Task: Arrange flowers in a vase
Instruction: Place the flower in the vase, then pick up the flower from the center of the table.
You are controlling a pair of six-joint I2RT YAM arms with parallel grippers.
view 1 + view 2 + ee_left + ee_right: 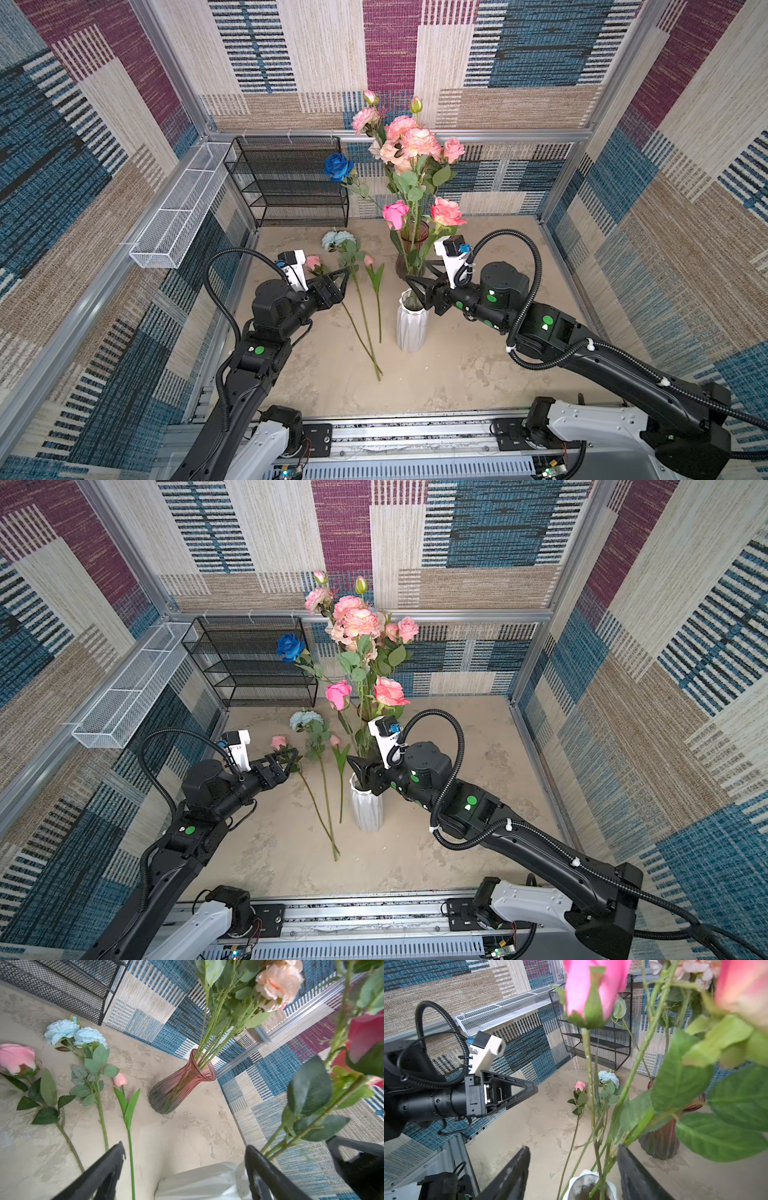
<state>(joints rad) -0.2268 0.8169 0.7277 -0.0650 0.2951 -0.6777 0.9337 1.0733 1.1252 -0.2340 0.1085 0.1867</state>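
Note:
A white ribbed vase [411, 328] [583, 1174] stands mid-table with the stems of a bright pink rose [395, 214] and a peach-pink rose [446, 212] in it. My right gripper [417, 275] [573, 1151] is open at the vase's mouth, and the stems stand between its jaws, nearer one finger. Behind stands a red glass vase [419, 237] [178, 1086] full of pink and peach flowers [411, 141]. On the table lie a pink rose [312, 262], a pale blue flower [337, 239] and a pink tulip [369, 260]. My left gripper [345, 280] [185, 1147] hangs open over the pink rose's stem, holding nothing.
A black mesh shelf [286, 178] stands at the back left. A white mesh basket [178, 216] hangs on the left wall. A deep blue rose [338, 166] leans out to the left above the shelf. Patterned walls close in three sides.

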